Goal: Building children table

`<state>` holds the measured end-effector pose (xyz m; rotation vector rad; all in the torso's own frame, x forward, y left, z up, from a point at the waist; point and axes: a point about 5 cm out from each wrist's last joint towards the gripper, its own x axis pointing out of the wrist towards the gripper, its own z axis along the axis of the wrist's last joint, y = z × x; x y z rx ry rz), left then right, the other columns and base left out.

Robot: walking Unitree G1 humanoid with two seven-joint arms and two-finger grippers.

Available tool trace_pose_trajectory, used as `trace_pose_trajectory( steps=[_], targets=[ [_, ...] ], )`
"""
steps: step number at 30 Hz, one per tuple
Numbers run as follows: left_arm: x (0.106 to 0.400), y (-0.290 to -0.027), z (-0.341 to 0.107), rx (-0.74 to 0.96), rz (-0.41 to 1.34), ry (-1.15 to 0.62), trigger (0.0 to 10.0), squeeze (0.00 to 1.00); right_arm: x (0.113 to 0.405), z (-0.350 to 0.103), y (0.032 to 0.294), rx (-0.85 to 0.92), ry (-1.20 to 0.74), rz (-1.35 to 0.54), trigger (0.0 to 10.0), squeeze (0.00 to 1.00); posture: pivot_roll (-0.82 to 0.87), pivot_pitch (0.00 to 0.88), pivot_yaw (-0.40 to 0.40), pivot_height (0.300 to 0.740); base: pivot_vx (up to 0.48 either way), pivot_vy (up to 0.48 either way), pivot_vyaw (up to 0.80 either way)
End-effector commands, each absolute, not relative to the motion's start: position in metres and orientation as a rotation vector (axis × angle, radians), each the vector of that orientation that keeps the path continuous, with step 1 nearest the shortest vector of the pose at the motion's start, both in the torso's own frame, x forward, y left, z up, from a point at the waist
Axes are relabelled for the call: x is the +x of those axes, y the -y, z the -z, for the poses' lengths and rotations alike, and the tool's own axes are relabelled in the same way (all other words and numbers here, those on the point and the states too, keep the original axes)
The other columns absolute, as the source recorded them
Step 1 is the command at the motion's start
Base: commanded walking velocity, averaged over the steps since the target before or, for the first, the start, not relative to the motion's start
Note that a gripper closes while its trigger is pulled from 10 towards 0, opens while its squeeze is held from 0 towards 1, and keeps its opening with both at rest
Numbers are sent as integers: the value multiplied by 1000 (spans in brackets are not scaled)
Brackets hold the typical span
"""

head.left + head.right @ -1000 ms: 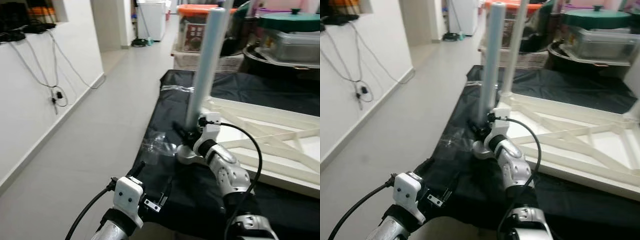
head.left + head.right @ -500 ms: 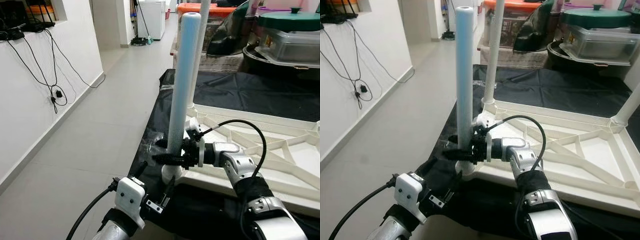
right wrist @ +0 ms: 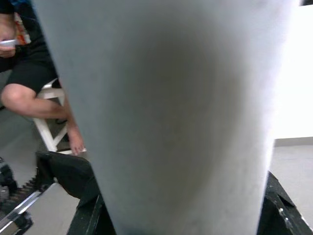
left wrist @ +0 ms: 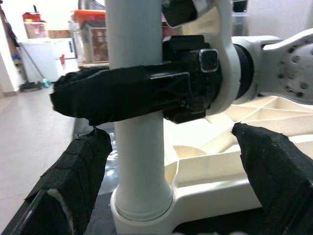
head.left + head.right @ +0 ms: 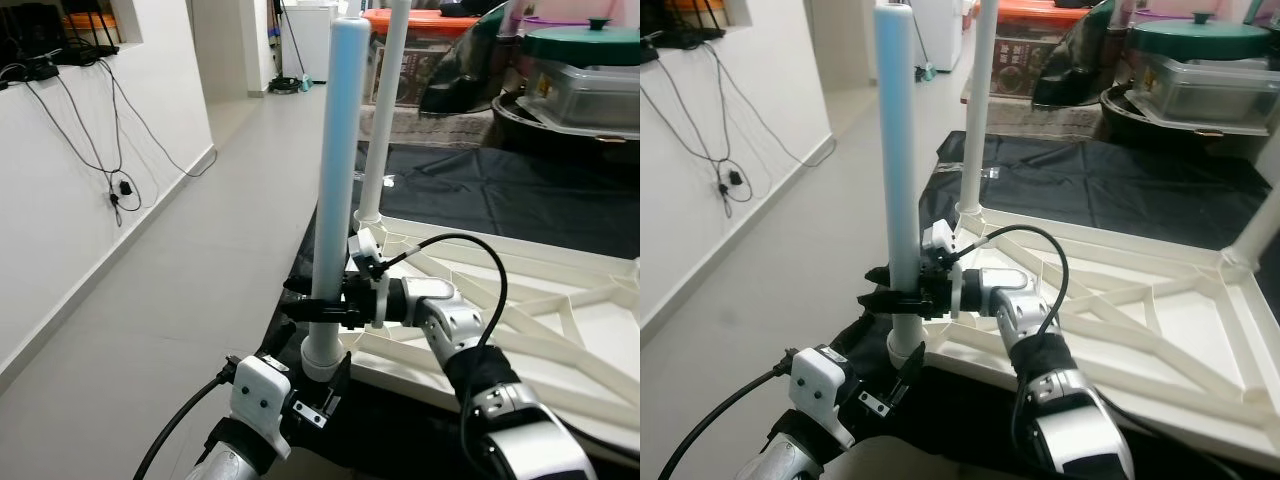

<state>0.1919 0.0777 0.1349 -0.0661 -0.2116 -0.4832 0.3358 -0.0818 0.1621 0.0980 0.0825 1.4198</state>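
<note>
My right claw gripped the upright leg at the tabletop's near left corner.

The white tabletop lay upside down on the black-covered surface, its ribbed underside facing up. The pale blue leg stood upright in the corner socket by the surface's near left edge, and my right claw's black fingers were clamped around it just above the socket. A second leg, white, stood upright in the far left corner. My left claw hovered low just in front of the socket with its fingers spread apart, one on either side of the blue leg, touching nothing. My right wrist view showed the leg close up, with a seated person behind it.
</note>
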Motion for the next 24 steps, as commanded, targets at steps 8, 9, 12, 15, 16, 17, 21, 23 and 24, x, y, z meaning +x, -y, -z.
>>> trace_pose_trajectory(
  steps=[8, 9, 12, 15, 16, 17, 21, 23, 24],
  targets=[
    [192, -80, -132, -69, 470, 196, 10000, 0, 368, -148, 110, -13, -123, -472, 0, 0, 92, 0, -26, 740, 0, 0, 0],
    [192, -81, -132, -70, 470, 195, 10000, 0, 369, -147, 127, -37, -120, -238, 0, 0, 89, 0, -23, 740, 0, 0, 0],
    [191, -82, -132, -69, 470, 193, 10000, 0, 356, -145, 144, -5, -117, 49, 0, 0, 91, 0, -20, 740, 0, 0, 0],
    [191, -82, -132, -68, 469, 192, 10000, 0, 347, -143, 146, 6, -118, 164, 0, 0, 98, 0, -25, 740, 0, 0, 0],
    [191, -82, -132, -68, 469, 192, 10000, 0, 347, -143, 146, 6, -118, 164, 0, 0, 98, 0, -25, 740, 0, 0, 0],
    [191, -82, -132, -68, 468, 191, 10000, 0, 346, -143, 146, -4, -115, 181, 0, 0, 98, 0, -25, 740, 0, 0, 0],
    [192, -81, -132, -67, 468, 190, 10000, 0, 348, -144, 142, -17, -119, 199, 10000, 0, 98, 0, -25, 740, 0, 0, 0],
    [192, -81, -132, -67, 467, 188, 10000, 0, 354, -153, 131, 14, -41, 126, 10000, 1000, 97, 0, -24, 740, 0, 0, 0],
    [192, -81, -132, -67, 467, 188, 10000, 0, 354, -153, 131, 14, -41, 126, 10000, 1000, 97, 0, -24, 740, 0, 0, 0]
  ],
)
